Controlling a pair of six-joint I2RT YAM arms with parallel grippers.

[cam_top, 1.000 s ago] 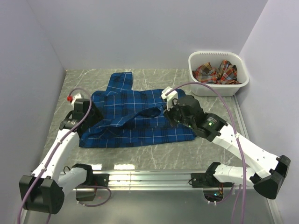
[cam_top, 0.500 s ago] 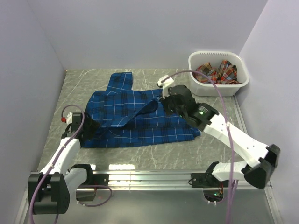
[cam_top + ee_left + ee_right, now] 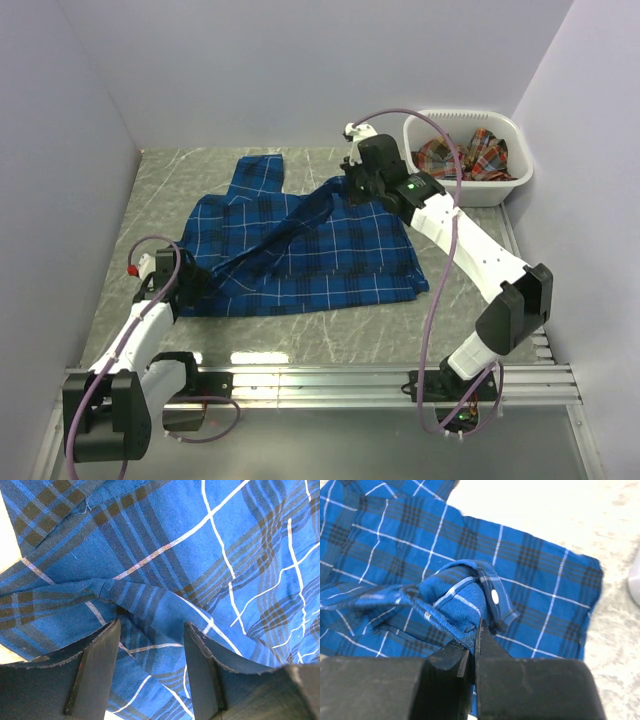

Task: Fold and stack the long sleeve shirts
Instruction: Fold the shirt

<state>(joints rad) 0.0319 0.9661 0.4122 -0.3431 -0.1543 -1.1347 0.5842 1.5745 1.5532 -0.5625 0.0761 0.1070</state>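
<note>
A royal blue plaid button-up shirt, crossed by navy bands and thin white lines, is lying spread across the middle of a grey marbled table. The right gripper is reaching over the shirt's far right corner. Its fingers are pressed together, pinching a bunched sleeve cuff that carries a small white button. The cuff is being held above the shirt, so the sleeve is stretching as a dark diagonal band toward the left. The left gripper is sitting low at the shirt's near left edge. Its black fingers are standing spread apart over the cloth, with a soft ridge of fabric just ahead of their tips and nothing clamped between them. A white plastic rectangular basket is sitting at the far right corner of the table, close to the blue shirt. A crumpled red-orange plaid shirt is lying inside it.
</note>
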